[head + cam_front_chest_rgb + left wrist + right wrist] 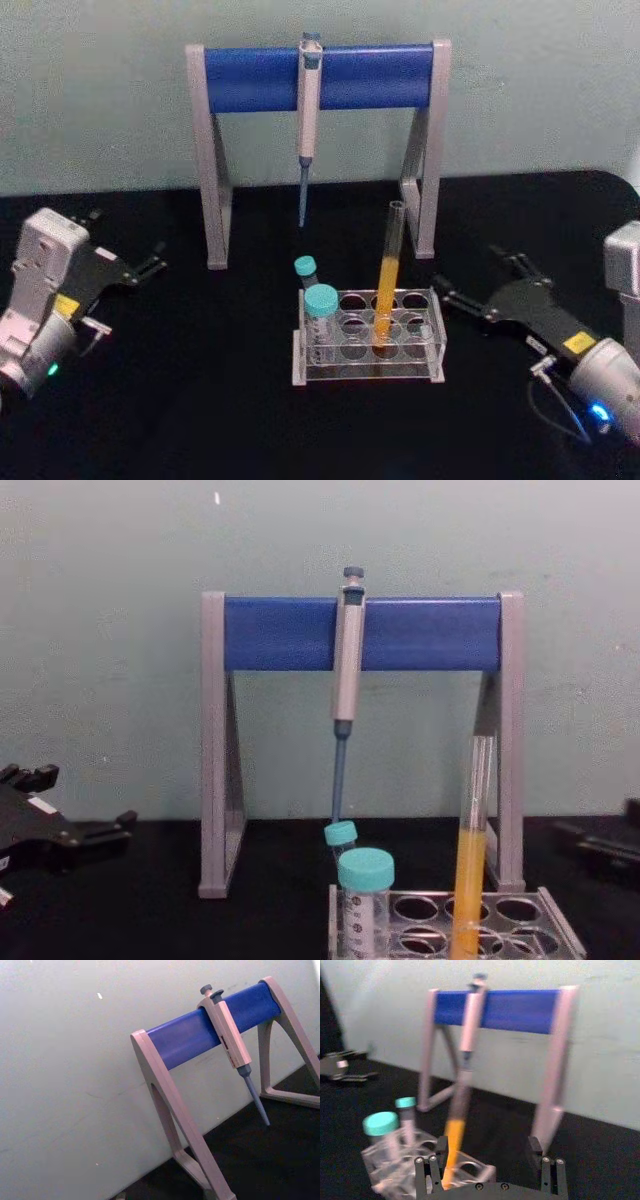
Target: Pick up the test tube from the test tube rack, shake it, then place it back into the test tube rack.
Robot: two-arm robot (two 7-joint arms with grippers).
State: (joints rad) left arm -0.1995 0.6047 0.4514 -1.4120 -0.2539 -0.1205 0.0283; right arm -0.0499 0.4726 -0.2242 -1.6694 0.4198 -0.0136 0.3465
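At table centre, the rack (370, 340) sits with the tube (388, 280) still standing in a middle hole, leaning slightly, orange liquid in its lower half, nothing touching it. A wide teal-capped tube (320, 320) and a small capped vial (306, 272) sit at the rack's 9 o'clock end. Pipette stand (318, 140) is behind at 12 o'clock, with a pipette (309, 110) hanging off the blue bar.

My right tool (478, 290) is at 3 o'clock of the rack, low over the table (200, 400), pointed at the tube, close to the rack but apart from it. Fingers spread wide, empty; the right wrist view shows the tube between and beyond the two fingers (432, 1170).

Left tool (145, 268) is parked well off at 9 o'clock, doing nothing; fingers look apart, holding nothing.

Step, as I judge it: approach for the pick, grasp not yet made. Next I need to push the right tool in toward 9 o'clock, raise it to the bare glass above the liquid, centre the tube between the fingers, close, then lift straight up clear of the hole. Risk: bumping the rack, or tilting the open tube.
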